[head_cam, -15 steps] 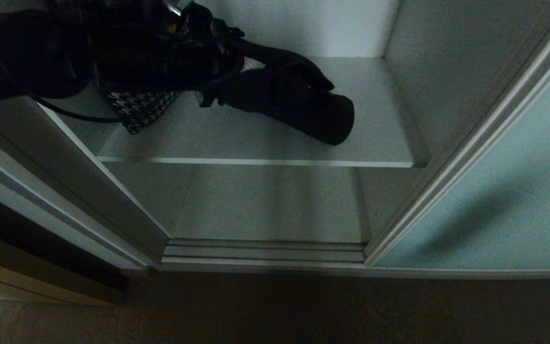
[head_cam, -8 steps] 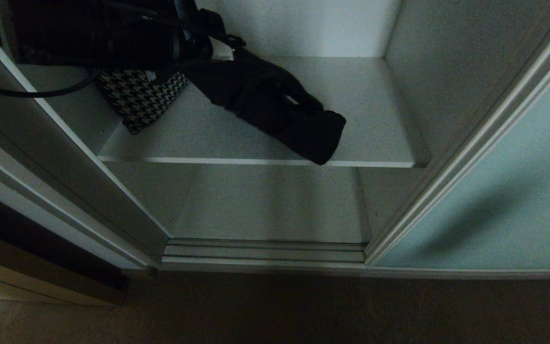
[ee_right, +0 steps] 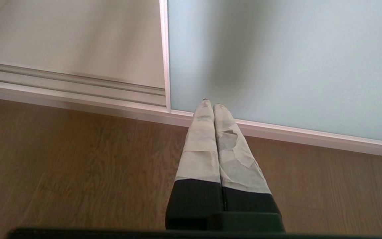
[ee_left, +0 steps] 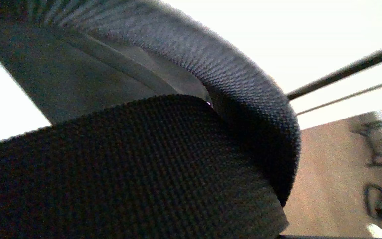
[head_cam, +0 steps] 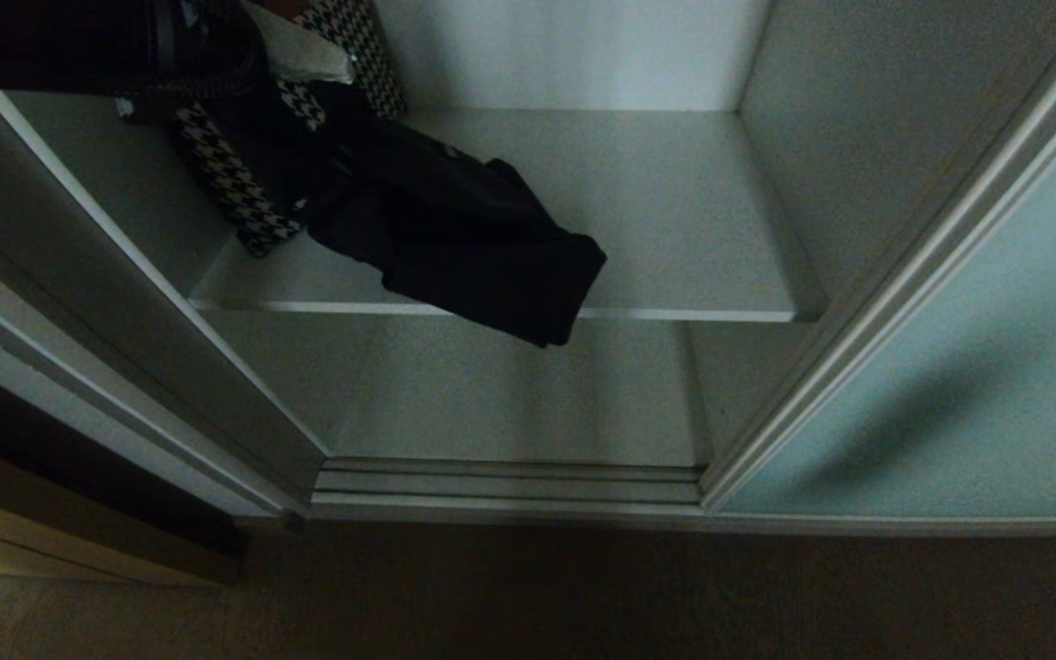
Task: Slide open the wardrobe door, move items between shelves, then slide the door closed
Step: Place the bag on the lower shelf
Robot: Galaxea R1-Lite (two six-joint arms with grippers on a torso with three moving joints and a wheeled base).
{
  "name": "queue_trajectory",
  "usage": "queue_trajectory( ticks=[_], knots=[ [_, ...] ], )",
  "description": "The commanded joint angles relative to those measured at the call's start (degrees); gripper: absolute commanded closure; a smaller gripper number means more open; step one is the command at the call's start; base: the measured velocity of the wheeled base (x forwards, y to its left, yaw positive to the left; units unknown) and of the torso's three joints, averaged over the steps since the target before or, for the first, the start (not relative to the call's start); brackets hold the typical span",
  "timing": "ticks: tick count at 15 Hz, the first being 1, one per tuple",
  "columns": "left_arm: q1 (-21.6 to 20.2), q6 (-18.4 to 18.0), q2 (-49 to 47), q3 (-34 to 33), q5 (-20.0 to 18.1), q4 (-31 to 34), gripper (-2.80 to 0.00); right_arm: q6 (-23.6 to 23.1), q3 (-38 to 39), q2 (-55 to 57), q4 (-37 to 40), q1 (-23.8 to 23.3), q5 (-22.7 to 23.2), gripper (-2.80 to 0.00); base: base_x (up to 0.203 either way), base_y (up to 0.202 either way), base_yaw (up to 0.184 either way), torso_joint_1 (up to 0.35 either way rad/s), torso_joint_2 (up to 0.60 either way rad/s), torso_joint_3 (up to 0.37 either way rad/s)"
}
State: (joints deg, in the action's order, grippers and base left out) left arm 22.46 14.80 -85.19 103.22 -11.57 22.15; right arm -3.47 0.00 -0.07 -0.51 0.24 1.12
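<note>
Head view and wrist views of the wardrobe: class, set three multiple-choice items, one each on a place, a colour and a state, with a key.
1. Where is the black bag?
A. hanging over the shelf's front edge
B. on the floor
C. against the back wall

2. What colour is the sliding door?
A. red
B. pale blue-green
C. black

3. How is the right pincer?
A. wide open
B. shut on a bag
C. shut, empty

Key: A, its lower end overlaps the edge; B, frosted pale glass right of the opening; C, its taped tips meet over the floor.
</note>
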Motion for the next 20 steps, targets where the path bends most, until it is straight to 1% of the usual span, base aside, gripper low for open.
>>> queue_trajectory(
  ticks=[1, 4, 7, 9, 11, 13, 15, 17, 18, 20],
  knots=[
    [0.10, 0.18, 2.18, -1.54, 2.60, -0.12, 0.00, -0.04, 0.00, -0.10, -0.02, 0.02, 0.02, 0.00, 0.000, 0.000, 0.000, 0.000, 0.00, 0.000],
    [0.56, -0.71, 5.36, -0.68, 3.45, 0.55, 0.00, -0.04, 0.00, -0.10, -0.02, 0.02, 0.02, 0.00, 0.000, 0.000, 0.000, 0.000, 0.00, 0.000],
    [0.54, -0.92, 10.33, -3.36, 3.73, 3.40, 0.00, -0.04, 0.00, -0.10, -0.02, 0.02, 0.02, 0.00, 0.000, 0.000, 0.000, 0.000, 0.00, 0.000],
    [0.52, -1.11, 12.18, -4.44, 3.84, 3.77, 0.00, -0.04, 0.00, -0.04, -0.02, 0.02, 0.02, 0.00, 0.000, 0.000, 0.000, 0.000, 0.00, 0.000],
    [0.63, -2.42, 13.58, -4.19, 3.67, 3.91, 0.00, -0.04, 0.00, -0.10, -0.02, 0.02, 0.02, 0.00, 0.000, 0.000, 0.000, 0.000, 0.00, 0.000],
    [0.66, -5.57, 13.83, -3.15, 3.66, 3.97, 0.00, -0.04, 0.00, -0.01, -0.02, 0.02, 0.02, 0.00, 0.000, 0.000, 0.000, 0.000, 0.00, 0.000],
    [0.66, -6.27, 14.30, -1.94, 3.75, 4.83, 0.00, -0.04, 0.00, -0.01, -0.02, 0.02, 0.02, 0.00, 0.000, 0.000, 0.000, 0.000, 0.00, 0.000],
    [0.60, -6.27, 16.31, -1.87, 3.82, 7.59, 0.00, -0.04, 0.00, -0.03, -0.02, 0.02, 0.02, 0.00, 0.000, 0.000, 0.000, 0.000, 0.00, 0.000],
    [0.52, -6.27, 17.48, -1.90, 4.20, 8.46, 0.00, -0.04, 0.00, -0.09, -0.02, 0.02, 0.02, 0.00, 0.000, 0.000, 0.000, 0.000, 0.00, 0.000],
    [0.49, -6.39, 20.00, -2.15, 7.64, 10.42, 0.00, -0.04, 0.00, -0.01, -0.02, 0.02, 0.02, 0.00, 0.000, 0.000, 0.000, 0.000, 0.00, 0.000]
  ],
)
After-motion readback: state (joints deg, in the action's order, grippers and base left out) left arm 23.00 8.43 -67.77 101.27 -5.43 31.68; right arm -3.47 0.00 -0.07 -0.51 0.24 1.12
